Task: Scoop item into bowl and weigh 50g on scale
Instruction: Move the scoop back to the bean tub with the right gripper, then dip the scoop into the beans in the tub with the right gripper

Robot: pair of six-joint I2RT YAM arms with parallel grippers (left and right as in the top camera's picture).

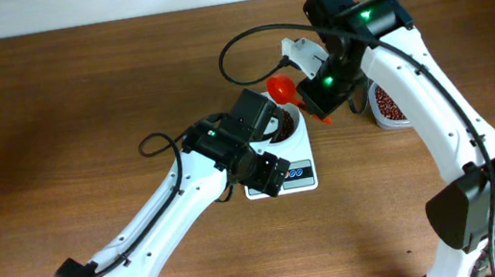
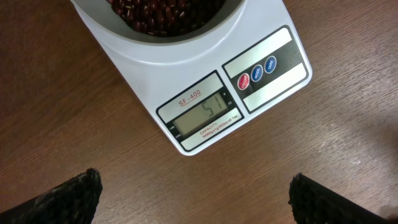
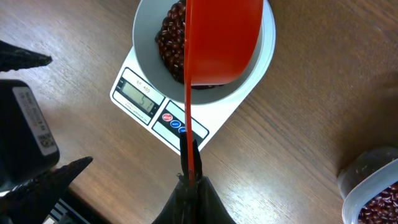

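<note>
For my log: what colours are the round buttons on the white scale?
One red button, two blue buttons; best in left wrist view.

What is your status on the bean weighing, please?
Left hand open, short of scale. Right hand shut on scoop over bowl. Beans in bowl, display looks like 51. Nothing blocking.

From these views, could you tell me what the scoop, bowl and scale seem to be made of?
Scoop: glossy orange-red plastic, probably; thin, uniform colour, soft sheen. Bowl: smooth white, plastic or glazed ceramic; can't tell which. Scale: white moulded plastic, likely; rounded edges, printed panel.
</note>
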